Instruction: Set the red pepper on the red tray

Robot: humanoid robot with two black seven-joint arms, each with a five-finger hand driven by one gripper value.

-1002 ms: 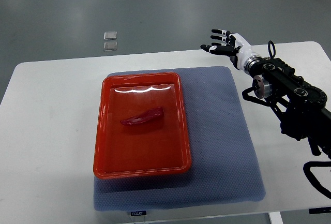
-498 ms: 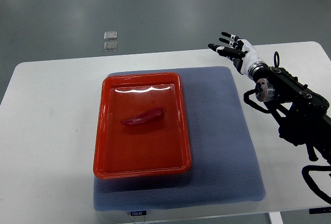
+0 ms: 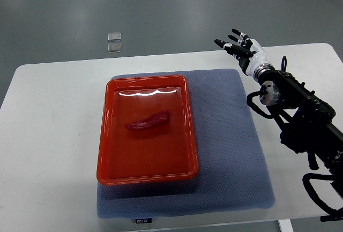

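Lying in the middle of the red tray (image 3: pixel 110 151), the pepper (image 3: pixel 147 120) rests on its side, its length running from lower left to upper right, clear of the tray's walls on every side. That tray sits on a blue-grey mat (image 3: pixel 228 135), toward the mat's left part, and the mat covers the middle of a white table (image 3: pixel 48 130). From the picture's right edge the right arm (image 3: pixel 300 119) reaches up and leftward over the table's far right corner, a black cable looping beside its wrist. At its end the right hand (image 3: pixel 242 49) hangs above the table's far edge, just past the mat's top right corner and well apart from the tray and pepper. Its fingers (image 3: pixel 231 46) are spread wide and straight, pointing up and to the left, and hold nothing. Beyond the table, on the grey floor, two small pale squares (image 3: pixel 114 42) lie one just behind the other.
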